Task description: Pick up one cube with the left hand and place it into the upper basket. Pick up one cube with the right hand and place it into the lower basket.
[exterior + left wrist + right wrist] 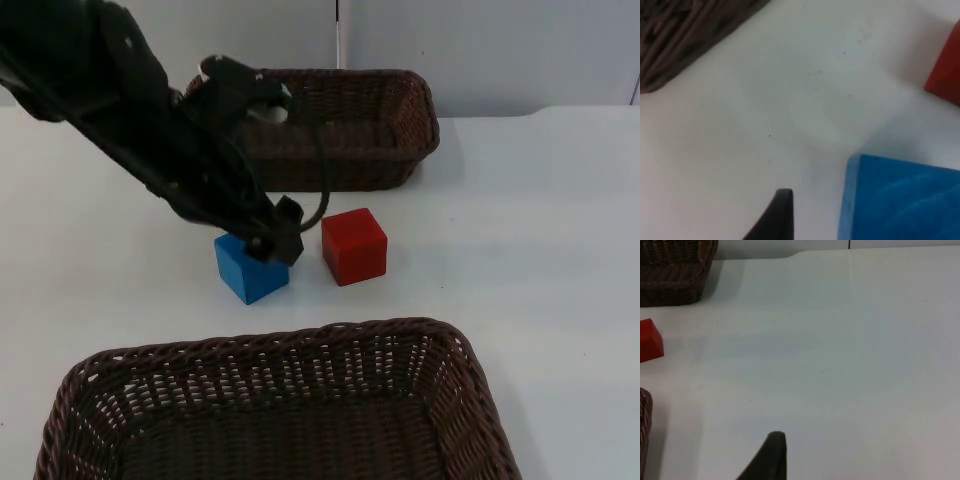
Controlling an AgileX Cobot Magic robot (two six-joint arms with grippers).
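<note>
The left gripper [272, 243] has its tip at the far edge of the blue cube [251, 268], which sits on the white table [540, 250] between the two baskets. In the left wrist view the blue cube [900, 200] lies close beside one black fingertip [777, 217], with bare table between them, so the jaws look parted rather than closed on the cube; how wide they stand I cannot tell. Judging by this, the arm is lining up to take the blue cube, which is bound for the upper basket [340, 125] at the far side, against the wall.

The red cube [353, 246] stands just right of the blue one, apart from it. It is the likely one for the right arm and the lower basket [275, 415] at the near edge. The right gripper waits off to the right; its wrist view looks across the table toward the red cube [650, 341], with one fingertip [771, 457] in sight and nothing held that I can see.
</note>
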